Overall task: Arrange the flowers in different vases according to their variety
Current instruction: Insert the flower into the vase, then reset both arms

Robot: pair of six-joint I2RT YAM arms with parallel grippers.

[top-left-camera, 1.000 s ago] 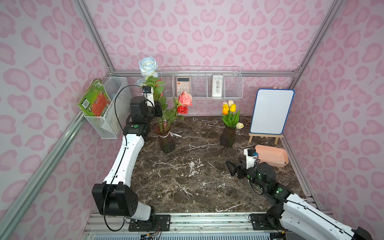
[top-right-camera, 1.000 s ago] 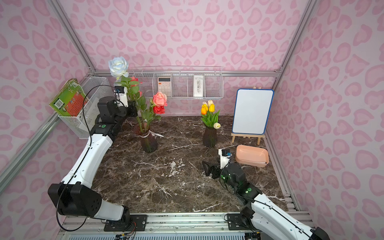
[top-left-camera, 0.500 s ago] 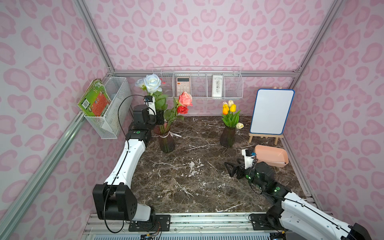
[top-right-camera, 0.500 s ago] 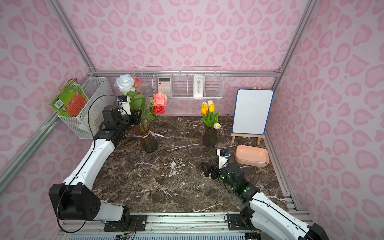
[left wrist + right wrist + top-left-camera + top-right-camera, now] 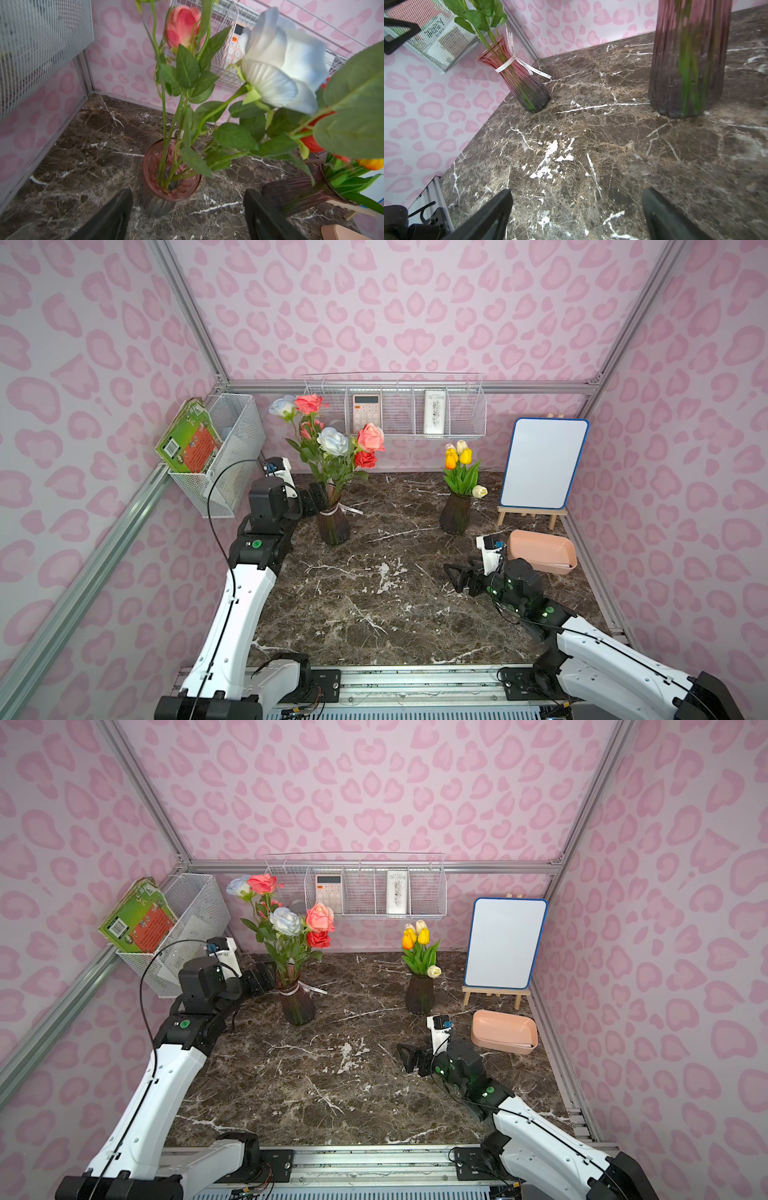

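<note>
Stems (image 5: pixel 165 166) inside vase (image 5: pixel 150 161) mouth (left wrist only).

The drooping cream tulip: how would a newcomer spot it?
Find the white board on its easel at the back of the table. Beside it stands a dark vase of tulips. The cream tulip alone hangs low by the rim; the others stand upright above.

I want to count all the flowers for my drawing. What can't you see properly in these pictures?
- Top views: a pink bloom sits half behind the pale blue rose, so the rose count is unsure.
- Right wrist view: the tulip vase is cut off by the picture's edge; its blooms don't show.
- Left wrist view: the tulips are cut by the edge and partly covered by a rose leaf.
</note>
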